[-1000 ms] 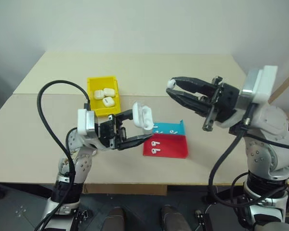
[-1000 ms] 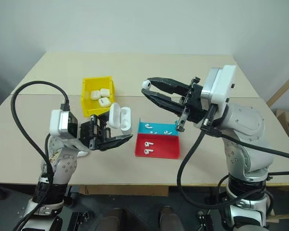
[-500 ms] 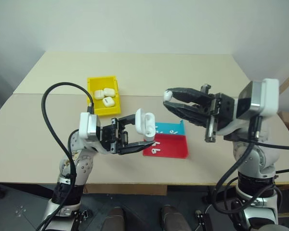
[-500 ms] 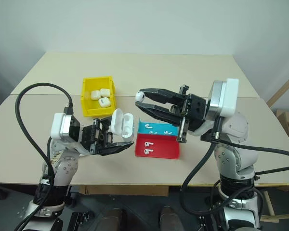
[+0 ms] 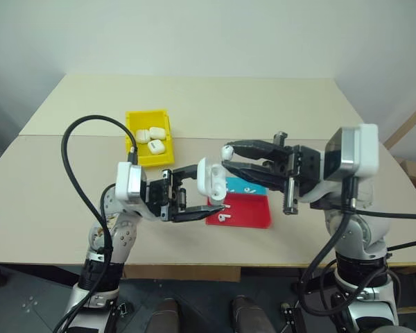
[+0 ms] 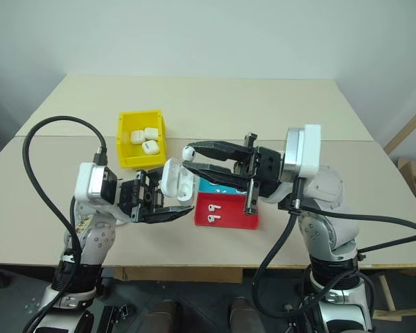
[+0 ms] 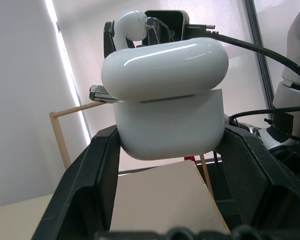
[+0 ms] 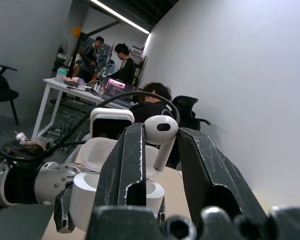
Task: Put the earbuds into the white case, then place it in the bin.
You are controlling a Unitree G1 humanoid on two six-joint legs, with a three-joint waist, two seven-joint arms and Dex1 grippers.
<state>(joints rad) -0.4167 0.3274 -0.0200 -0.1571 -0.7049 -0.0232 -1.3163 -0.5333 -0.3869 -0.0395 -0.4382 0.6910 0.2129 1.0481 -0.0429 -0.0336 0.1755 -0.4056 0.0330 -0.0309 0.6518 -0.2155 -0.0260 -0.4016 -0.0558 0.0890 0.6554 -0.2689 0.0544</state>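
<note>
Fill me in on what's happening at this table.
The left pincer holds a white case with its lid open above the table. The right pincer grips one earbud right beside the open case, not yet seated. More earbuds lie in the red and blue tray. Three closed cases already sit in the yellow bin.

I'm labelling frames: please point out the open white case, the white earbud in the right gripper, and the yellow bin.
Glossy white hinged case [image 7: 167, 125], left wrist view, its body.
Tiny white stemmed earbud [image 8: 161, 130], right wrist view, its head.
Yellow plastic bin [image 5: 137, 118], left eye view, far rim.
</note>
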